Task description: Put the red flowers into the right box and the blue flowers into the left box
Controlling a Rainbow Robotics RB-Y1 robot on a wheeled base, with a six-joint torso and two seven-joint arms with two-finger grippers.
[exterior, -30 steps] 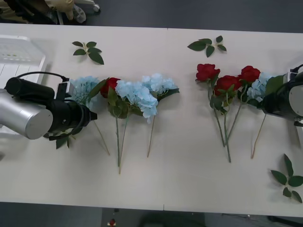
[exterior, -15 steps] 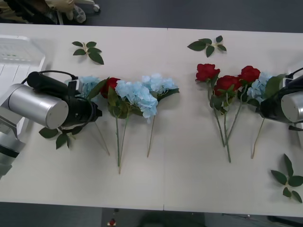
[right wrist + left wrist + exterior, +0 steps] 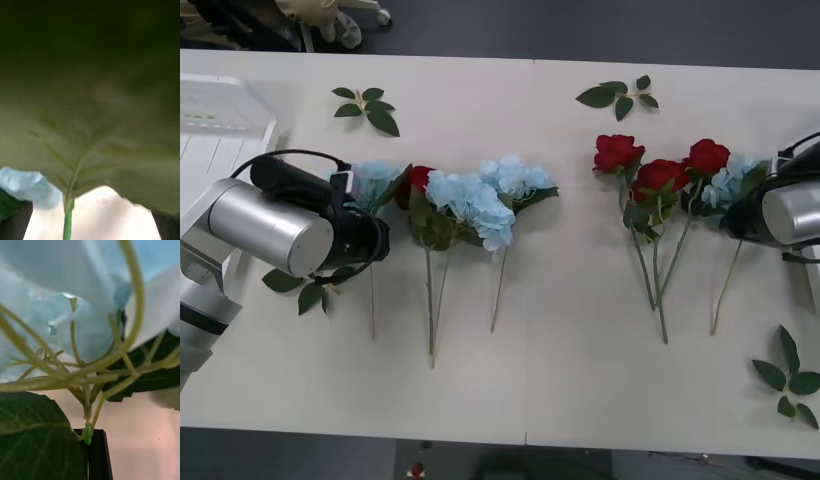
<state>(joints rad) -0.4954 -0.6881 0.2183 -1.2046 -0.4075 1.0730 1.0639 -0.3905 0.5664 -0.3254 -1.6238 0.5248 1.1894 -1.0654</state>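
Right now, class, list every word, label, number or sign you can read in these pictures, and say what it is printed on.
None: no writing, numbers or signs can be read on the table, the flowers, the left box, or either arm.

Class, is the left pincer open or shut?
Shut. In the left wrist view, the left pincer has its black fingers closed together on a blue flower stem.
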